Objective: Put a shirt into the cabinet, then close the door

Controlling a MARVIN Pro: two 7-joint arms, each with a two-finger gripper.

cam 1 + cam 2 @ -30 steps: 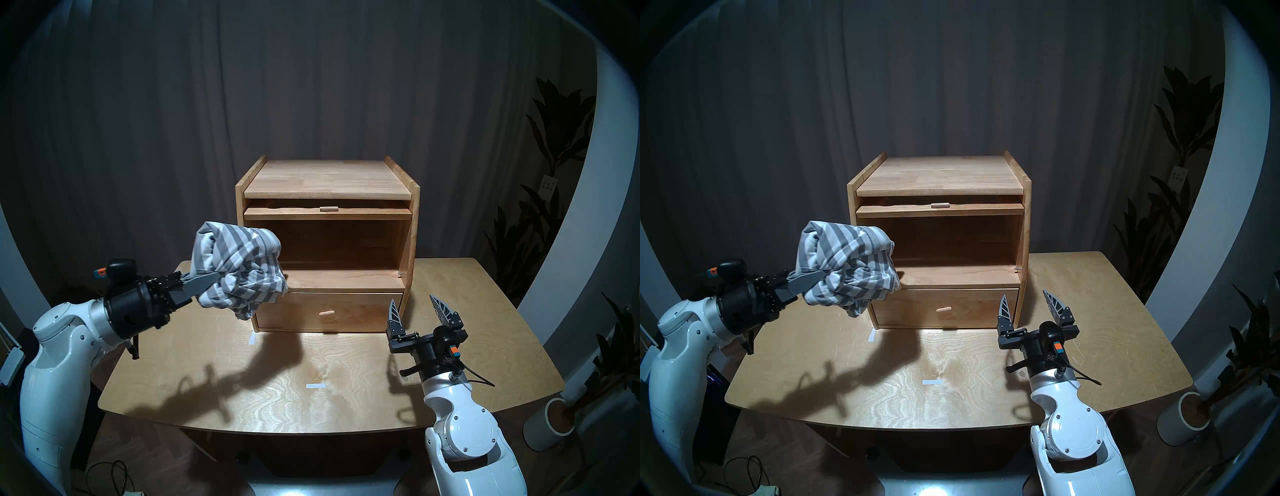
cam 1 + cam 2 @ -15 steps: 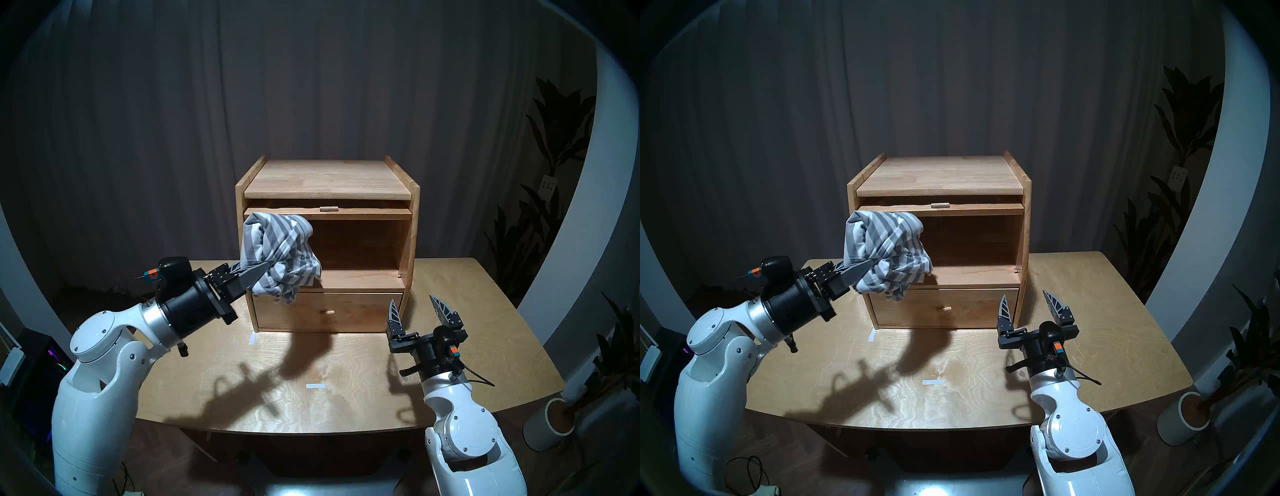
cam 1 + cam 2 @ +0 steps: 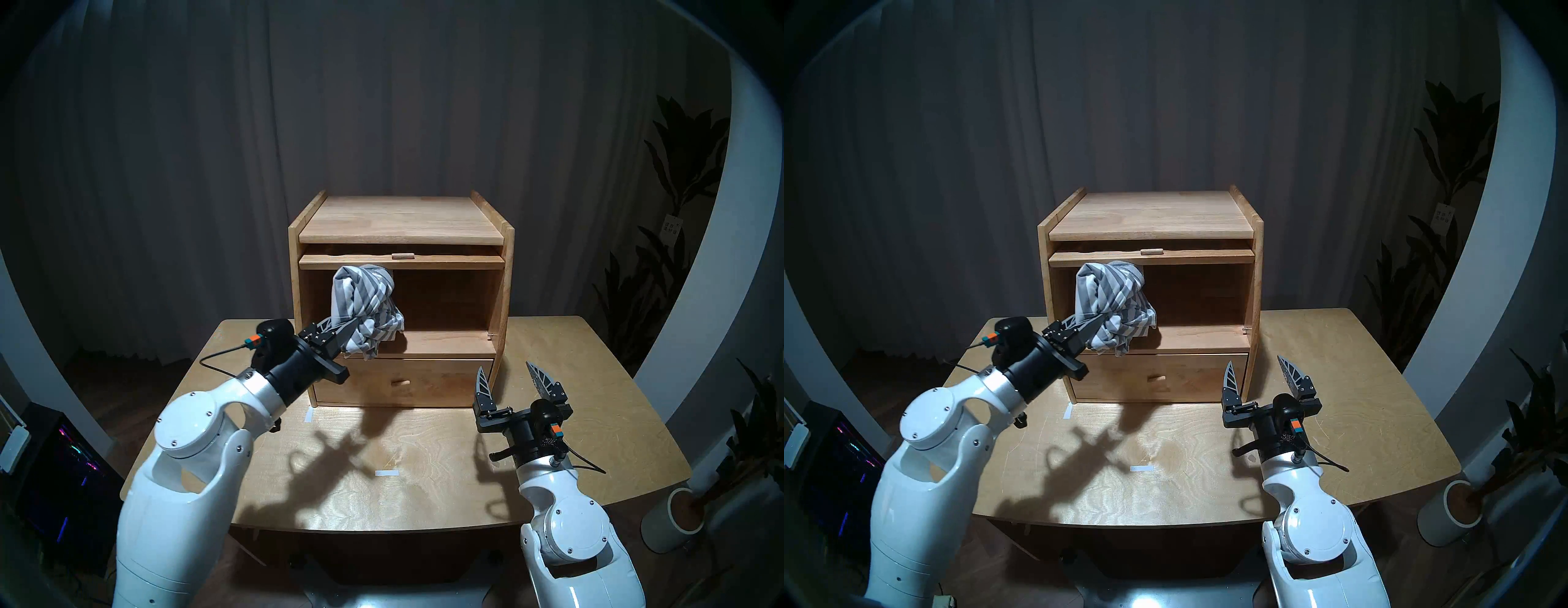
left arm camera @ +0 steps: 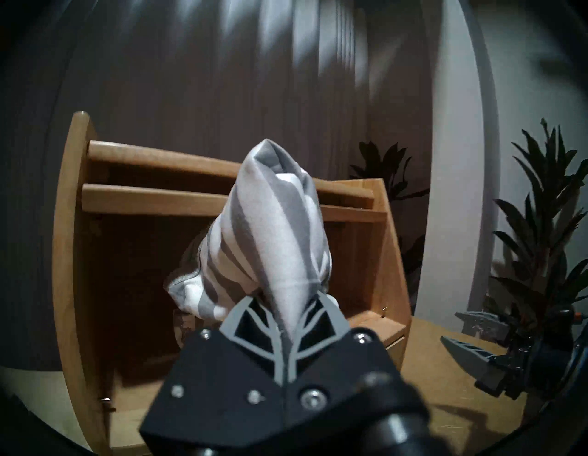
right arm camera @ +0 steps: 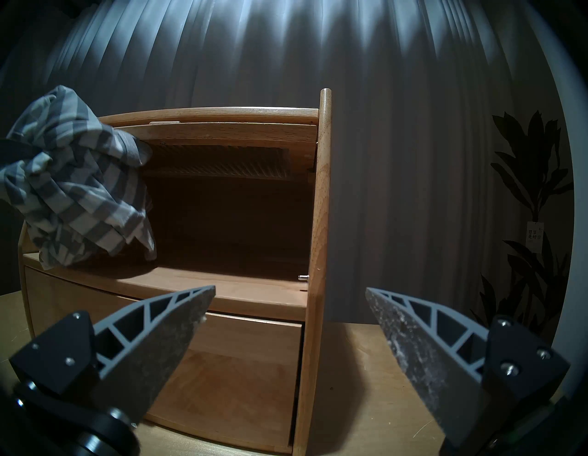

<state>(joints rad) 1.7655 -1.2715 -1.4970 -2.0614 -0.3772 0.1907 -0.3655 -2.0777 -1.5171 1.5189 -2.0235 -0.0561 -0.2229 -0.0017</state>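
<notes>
The grey and white striped shirt (image 3: pixel 365 305) (image 3: pixel 1113 303) is bunched up in my left gripper (image 3: pixel 354 329) (image 3: pixel 1098 325), which is shut on it. The bundle hangs at the left half of the cabinet's (image 3: pixel 403 216) open upper compartment, its lower end drooping over the shelf's front edge. The door (image 3: pixel 445 263) lies flat, slid in under the top; its ribbed window (image 5: pixel 222 159) shows from below. The shirt (image 4: pixel 280 235) shows in the middle of the left wrist view and shows at the left (image 5: pixel 76 197) of the right wrist view. My right gripper (image 3: pixel 505 367) (image 5: pixel 289 289) stands open and empty by the cabinet's lower right corner.
The drawer (image 3: pixel 441 382) below is shut, a peg handle on its front. The cabinet stands at the back of a wooden table (image 3: pixel 424 488) with two white tape marks. Potted plants (image 3: pixel 679 178) and a white pot (image 3: pixel 674 522) stand to the right.
My left arm has swung right and forward, carrying the shirt from beside the cabinet's left wall to the mouth of the upper compartment. The right arm has not moved.
</notes>
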